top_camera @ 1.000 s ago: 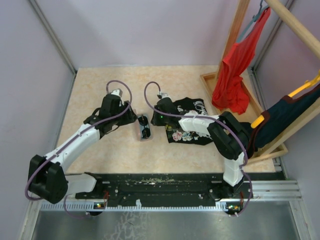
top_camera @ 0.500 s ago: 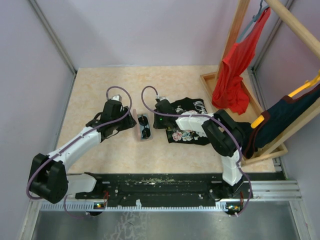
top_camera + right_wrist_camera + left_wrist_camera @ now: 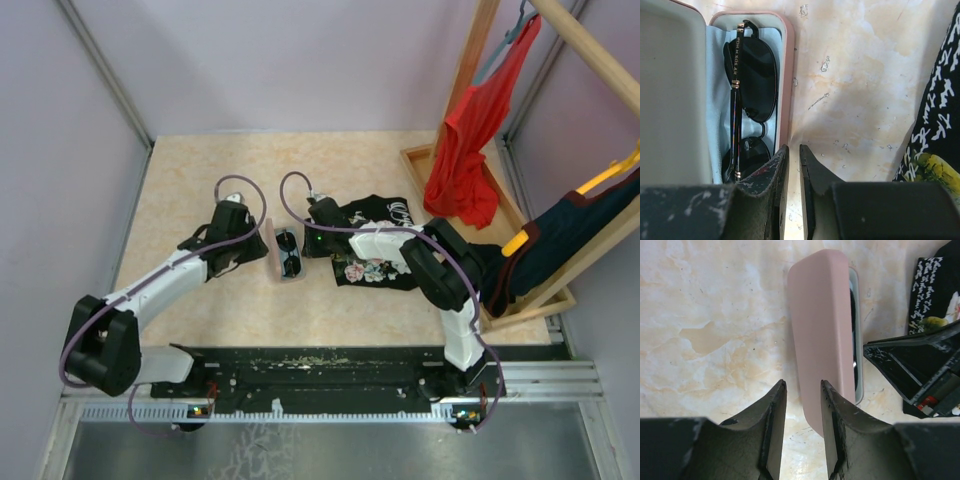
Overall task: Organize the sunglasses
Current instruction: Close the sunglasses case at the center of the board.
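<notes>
The sunglasses (image 3: 751, 90) lie folded inside the open pink case (image 3: 787, 75), on a light-blue cloth (image 3: 717, 100). In the top view the case (image 3: 273, 255) sits mid-table with the sunglasses (image 3: 291, 256) in it. Its lid (image 3: 822, 335) stands raised on the left side. My left gripper (image 3: 802, 385) is just left of the lid, jaws a little apart, holding nothing; the top view shows it (image 3: 255, 250) beside the case. My right gripper (image 3: 793, 148) is by the case's right rim, jaws almost together and empty; it also shows in the top view (image 3: 308, 243).
A black printed garment (image 3: 385, 250) lies on the table right of the case, under the right arm. A wooden rack (image 3: 470, 70) at the right holds a red garment (image 3: 465, 140) and a dark one with brown trim (image 3: 570, 235).
The left gripper has moved down and right, closer to the case lid. The right gripper has moved down by the case's right rim. The case and sunglasses stay in place.
</notes>
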